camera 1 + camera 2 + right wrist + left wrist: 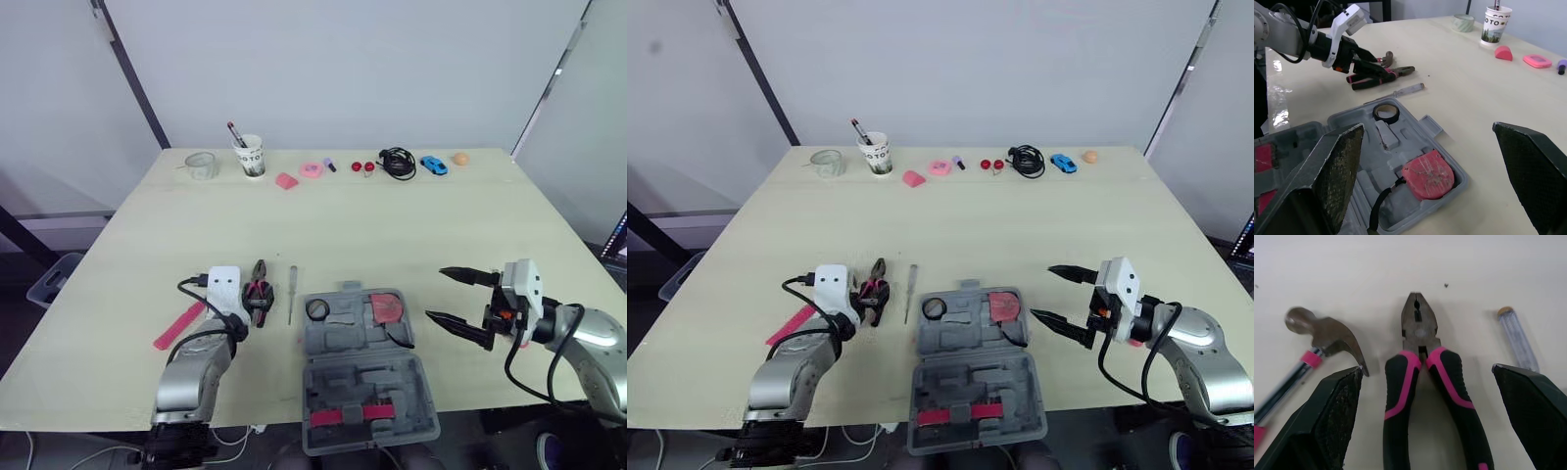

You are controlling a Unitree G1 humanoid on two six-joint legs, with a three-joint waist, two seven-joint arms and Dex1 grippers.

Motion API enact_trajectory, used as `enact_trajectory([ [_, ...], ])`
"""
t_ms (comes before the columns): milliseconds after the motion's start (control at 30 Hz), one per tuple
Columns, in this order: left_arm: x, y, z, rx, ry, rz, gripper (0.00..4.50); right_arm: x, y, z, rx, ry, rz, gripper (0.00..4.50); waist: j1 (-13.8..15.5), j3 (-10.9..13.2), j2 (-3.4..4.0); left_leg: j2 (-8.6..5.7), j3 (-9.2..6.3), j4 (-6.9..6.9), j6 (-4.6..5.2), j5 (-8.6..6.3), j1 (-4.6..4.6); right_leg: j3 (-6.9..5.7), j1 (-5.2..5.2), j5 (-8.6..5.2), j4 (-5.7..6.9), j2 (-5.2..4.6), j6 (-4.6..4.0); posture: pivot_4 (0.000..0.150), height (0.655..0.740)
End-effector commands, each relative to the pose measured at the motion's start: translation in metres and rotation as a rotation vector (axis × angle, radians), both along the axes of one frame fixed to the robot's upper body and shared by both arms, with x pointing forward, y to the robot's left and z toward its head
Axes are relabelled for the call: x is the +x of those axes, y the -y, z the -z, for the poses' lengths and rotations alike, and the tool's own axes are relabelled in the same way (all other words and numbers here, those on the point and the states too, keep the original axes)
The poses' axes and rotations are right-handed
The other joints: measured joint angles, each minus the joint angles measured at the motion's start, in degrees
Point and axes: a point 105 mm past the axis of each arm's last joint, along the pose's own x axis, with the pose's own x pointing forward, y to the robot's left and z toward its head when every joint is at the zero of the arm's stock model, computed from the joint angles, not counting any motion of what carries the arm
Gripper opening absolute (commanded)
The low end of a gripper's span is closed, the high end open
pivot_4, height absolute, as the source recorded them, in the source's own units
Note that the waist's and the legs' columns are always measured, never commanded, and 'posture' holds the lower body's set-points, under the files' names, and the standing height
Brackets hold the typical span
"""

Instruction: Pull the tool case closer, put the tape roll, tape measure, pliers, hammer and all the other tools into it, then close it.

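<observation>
Head view: case (343,341) lies open at the near edge of the table (411,235). Right gripper (436,294) sits just right of it, fingers spread wide, empty.
Left wrist: left gripper (1427,368) is wide open, straddling the pliers (1419,330) handles without clamping them. Hammer (1327,333) lies beside.
Right wrist: tape roll (1386,113) and tape measure (1428,180) sit in the case.
</observation>
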Motion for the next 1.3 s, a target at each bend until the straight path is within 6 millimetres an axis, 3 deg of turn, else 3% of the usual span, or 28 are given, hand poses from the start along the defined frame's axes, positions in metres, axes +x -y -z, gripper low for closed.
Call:
enact_trajectory([
  [33,0.007,-0.001,-0.006,0.003,0.030,0.001,4.50,0.001,-0.007,-0.014,0.011,0.063,-0.006,4.42,0.0,0.0,0.00,0.00,-0.02,0.01,0.00,0.00,-0.02,-0.03,-0.01,0.00,0.00,0.00,0.00,0.150,0.7400],
  [600,0.023,0.007,0.010,-0.007,-0.046,0.001,4.50,-0.002,-0.014,-0.015,0.006,0.063,-0.034,4.42,0.4,0.0,0.00,-0.03,-0.05,0.07,0.00,0.01,-0.11,-0.17,0.00,0.02,0.01,-0.02,0.03,0.150,0.7400],
  [733,0.022,0.007,0.010,0.003,-0.047,0.001,3.48,-0.003,-0.016,-0.013,0.007,0.060,-0.037,4.50,0.5,0.0,0.00,-0.03,-0.05,0.07,0.00,0.01,-0.11,-0.17,0.00,0.02,0.01,-0.02,0.03,0.150,0.7400],
  [800,0.022,0.008,0.010,0.005,-0.047,0.003,2.68,-0.003,-0.016,-0.012,0.007,0.058,-0.038,4.50,0.5,0.0,0.01,-0.03,-0.05,0.07,0.00,0.01,-0.11,-0.17,0.00,0.02,0.01,-0.02,0.03,0.150,0.7400],
  [1300,0.010,0.017,0.007,-0.011,-0.030,0.070,2.60,-0.004,-0.015,-0.008,0.006,0.051,-0.039,4.50,0.4,0.0,0.01,-0.03,-0.06,0.07,0.00,0.01,-0.11,-0.16,0.00,0.02,0.01,-0.03,0.03,0.150,0.7400],
])
